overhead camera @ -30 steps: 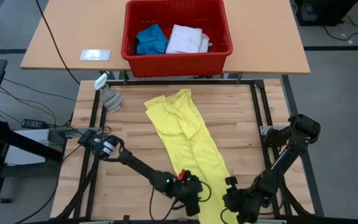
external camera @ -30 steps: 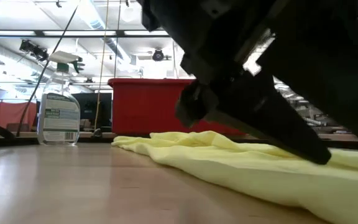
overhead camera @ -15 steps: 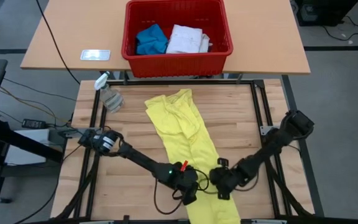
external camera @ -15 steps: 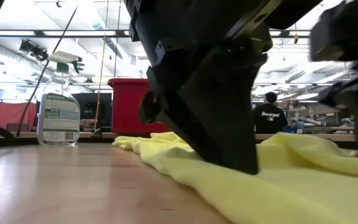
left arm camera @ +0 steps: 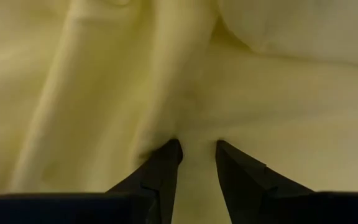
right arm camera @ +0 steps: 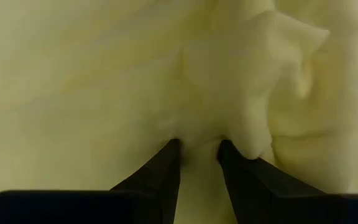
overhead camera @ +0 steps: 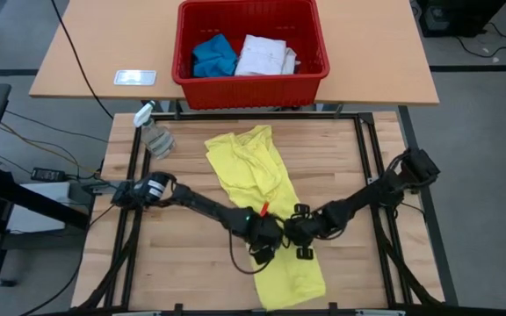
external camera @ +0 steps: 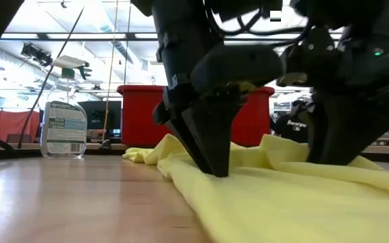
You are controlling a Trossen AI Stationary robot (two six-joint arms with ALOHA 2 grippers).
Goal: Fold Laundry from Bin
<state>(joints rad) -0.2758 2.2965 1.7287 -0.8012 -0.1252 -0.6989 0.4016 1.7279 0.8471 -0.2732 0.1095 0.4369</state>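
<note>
A bright yellow T-shirt [overhead camera: 257, 175] lies as a long strip from the table's middle toward its near edge. It rests flat on the wood, and its near part [overhead camera: 290, 281] is bunched. My left gripper [overhead camera: 266, 239] and my right gripper [overhead camera: 299, 235] stand side by side over the strip's near half, both part open on its cloth. In the low view the cloth rises in peaks at the left fingers [external camera: 211, 158] and the right fingers [external camera: 336, 152]. The red bin [overhead camera: 249, 88] stands on the far table, with a blue piece [overhead camera: 213, 54] and a white shirt [overhead camera: 266, 54] inside. My left gripper touches the yellow T-shirt [left arm camera: 197, 134] with its two fingers part open. They come steeply from above, on the strip's left side. The cloth around them lies slack on the table. My right gripper touches a gathered ridge of the yellow cloth [right arm camera: 199, 134] with its two fingers part open. They slant down from the table's right side, on the strip's right side. The cloth puffs up in wrinkles beside the fingers and lies on the table below.
A clear spray bottle [overhead camera: 155, 133] stands at the table's far left corner. A small white card [overhead camera: 134, 77] lies on the far table, left of the bin. Bare wood [overhead camera: 174, 272] shows left of the shirt and also right of it.
Both grippers have gone from the table's near edge toward its far edge and closer together. They have drawn the shirt's near end along, so it now bunches and rises around the fingers. The far part of the shirt has stayed put. My left gripper has tipped steeper.
</note>
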